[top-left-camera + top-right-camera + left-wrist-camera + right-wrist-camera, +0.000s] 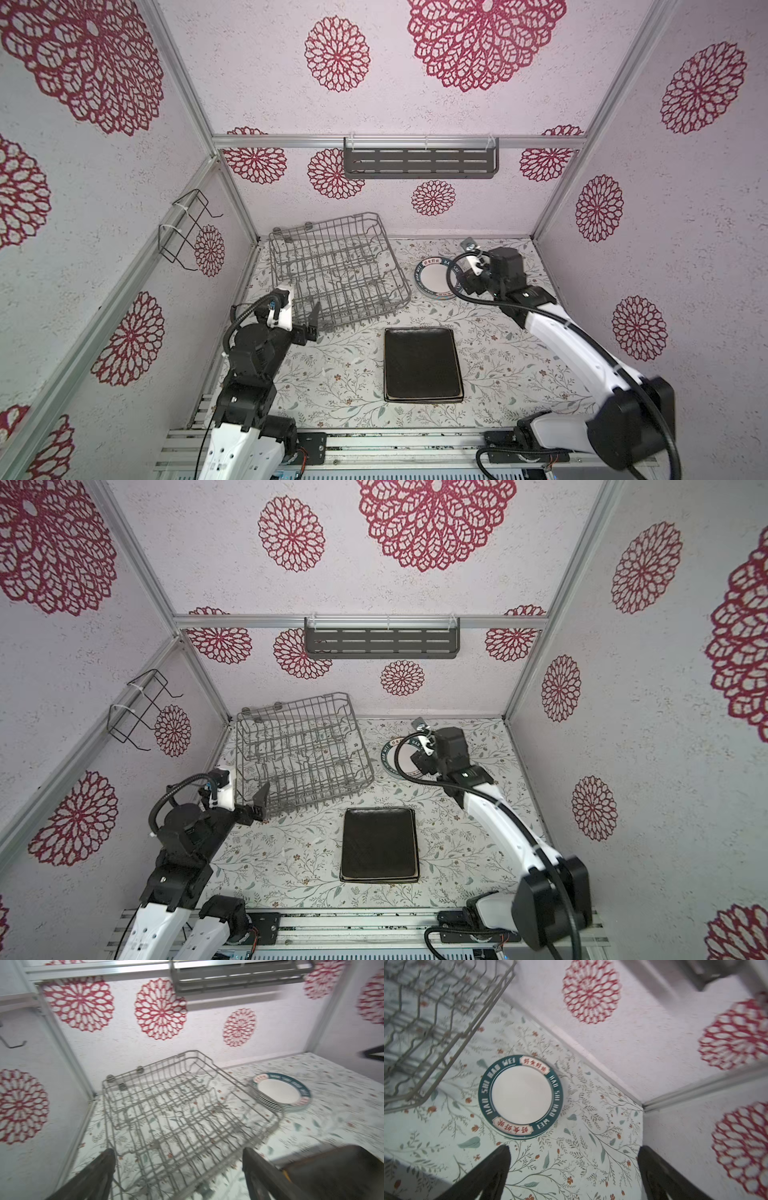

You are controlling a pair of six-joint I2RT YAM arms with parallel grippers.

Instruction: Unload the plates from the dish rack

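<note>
Right wrist view: right gripper (574, 1148) is hovering spread and empty by the round plates (521, 1095), stacked beside the bare dish rack (467, 1025) at the desk's (571, 1167) far edge. Left gripper (177, 1151) is gaping too, holding nothing. Probably stiff, slick, chippable: rim-pinching is looking safest.

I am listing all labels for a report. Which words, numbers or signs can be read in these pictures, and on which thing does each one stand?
"HAO SHI HAO WEI": white letters, written twice around the dark rim of the top round plate, in the right wrist view.
"好食好味": red characters in two pale panels on the same rim.
In both top views and the left wrist view this lettering is too small or blurred to read.
No other text shows.
</note>
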